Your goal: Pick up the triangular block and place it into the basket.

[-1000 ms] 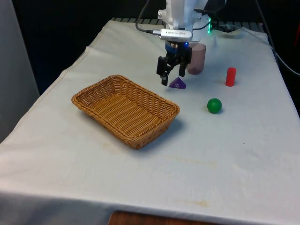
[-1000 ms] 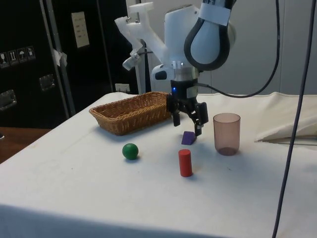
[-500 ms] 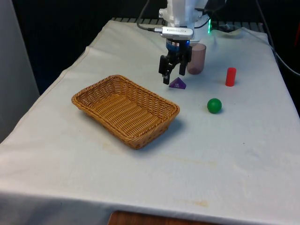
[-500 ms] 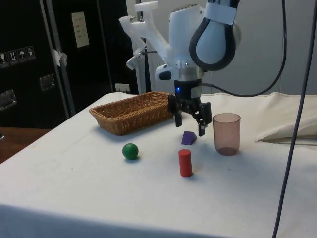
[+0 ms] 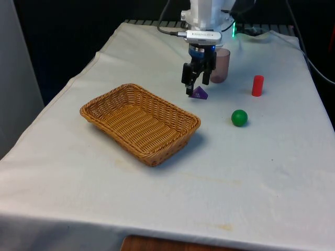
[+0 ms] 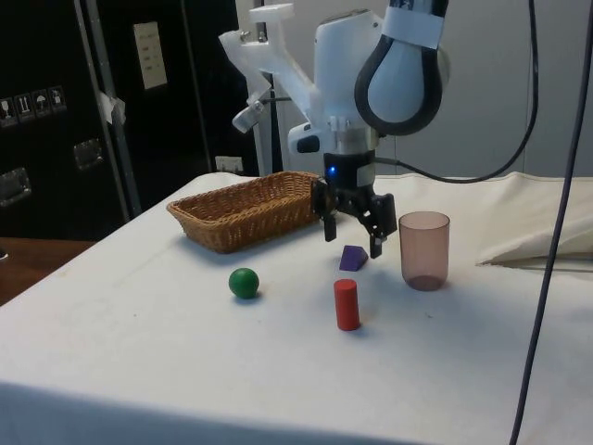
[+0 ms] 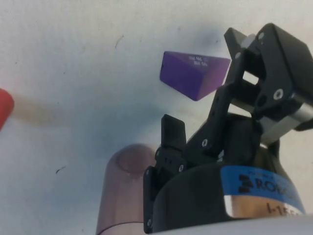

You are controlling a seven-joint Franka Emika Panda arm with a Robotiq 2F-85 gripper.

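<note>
Directly under the gripper (image 6: 352, 243), whose black fingers (image 7: 172, 134) stand spread apart with nothing between them, the purple triangular block (image 6: 351, 258) lies on the white cloth, below the fingertips and untouched. Seen from the wrist, the triangular block (image 7: 193, 74) is a wedge lying lengthwise on one long face, its long axis running crosswise between the two fingers, which the front view shows almost whole beside the fingertip. Beyond the tool sit the tinted cup (image 6: 424, 250), the red cylinder (image 6: 346, 304), the green ball (image 6: 244, 283) and, farther off, the wicker basket (image 6: 243, 211).
</note>
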